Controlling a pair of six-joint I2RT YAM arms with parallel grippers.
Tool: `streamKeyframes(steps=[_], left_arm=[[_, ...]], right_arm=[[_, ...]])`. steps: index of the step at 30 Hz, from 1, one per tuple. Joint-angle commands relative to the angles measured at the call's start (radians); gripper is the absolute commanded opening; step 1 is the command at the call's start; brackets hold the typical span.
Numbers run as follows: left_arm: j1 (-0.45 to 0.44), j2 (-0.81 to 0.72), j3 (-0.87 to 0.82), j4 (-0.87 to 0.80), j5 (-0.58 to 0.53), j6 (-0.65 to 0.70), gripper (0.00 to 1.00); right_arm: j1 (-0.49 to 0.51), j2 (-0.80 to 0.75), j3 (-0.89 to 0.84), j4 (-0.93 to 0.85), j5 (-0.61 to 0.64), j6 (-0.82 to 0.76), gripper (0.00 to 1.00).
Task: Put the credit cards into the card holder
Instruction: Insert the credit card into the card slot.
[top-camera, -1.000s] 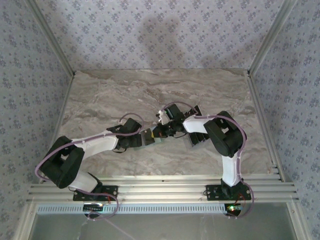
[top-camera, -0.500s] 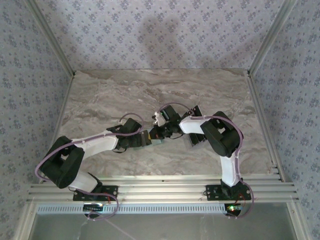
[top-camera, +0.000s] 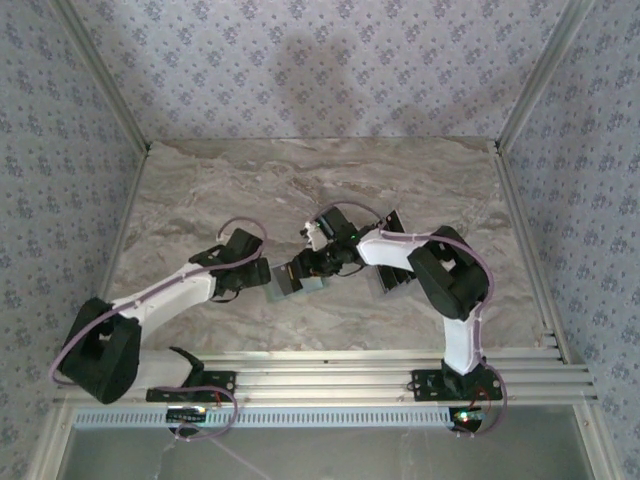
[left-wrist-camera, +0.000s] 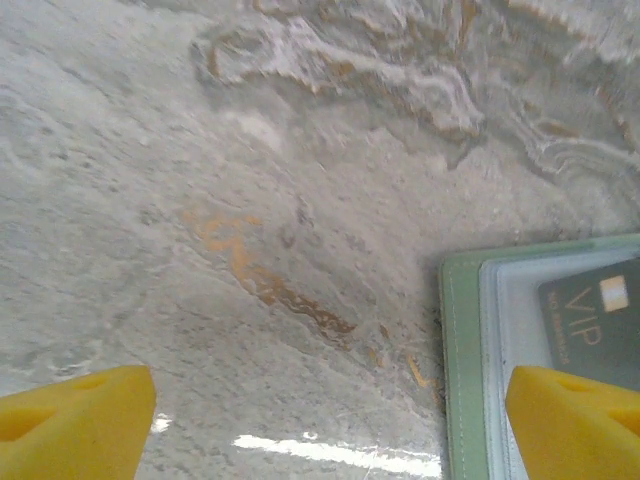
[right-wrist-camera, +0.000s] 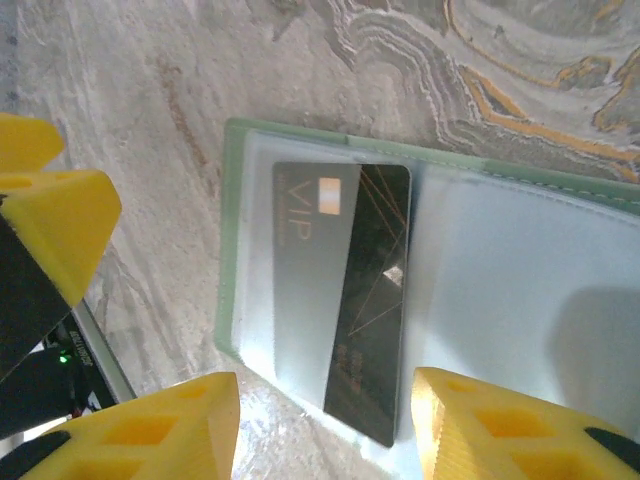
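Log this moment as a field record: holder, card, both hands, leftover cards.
card holder: open flat on the marble table
VIP card: lying on the holder's pale inner face; fully tucked or not, unclear
right hand: open, fingers either side of the card's near end, not gripping
left hand: open, empty, beside the holder's edge
other cards: dark, partly hidden by the right arm

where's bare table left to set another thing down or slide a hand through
The far half of the table, from the back wall down to the arms, is bare, as is the front strip between the arm bases. Crowded: mid-front, where left pincer and right pincer meet over the card holder, and the credit cards under the right arm.
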Motion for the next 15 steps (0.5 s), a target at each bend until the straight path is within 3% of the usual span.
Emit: streamKeyframes(steps=[1, 3, 8, 10, 15], left_arm=[[0.013, -0.036, 0.012, -0.080, -0.006, -0.015, 0.91], [0.014, -0.048, -0.004, -0.093, -0.007, -0.030, 0.91], [0.013, -0.076, -0.052, -0.115, -0.013, -0.056, 0.91], [0.014, -0.081, -0.068, -0.117, -0.014, -0.057, 0.91], [0.013, -0.064, -0.089, -0.110, -0.010, -0.055, 0.91]], right_arm=[[0.001, -0.051, 0.068, -0.118, 0.070, -0.024, 0.50], [0.003, -0.048, 0.099, -0.186, 0.122, -0.036, 0.45], [0.018, 0.004, 0.180, -0.318, 0.227, -0.057, 0.12], [0.028, 0.027, 0.206, -0.348, 0.263, -0.061, 0.06], [0.061, 0.076, 0.260, -0.408, 0.327, -0.083, 0.03]])
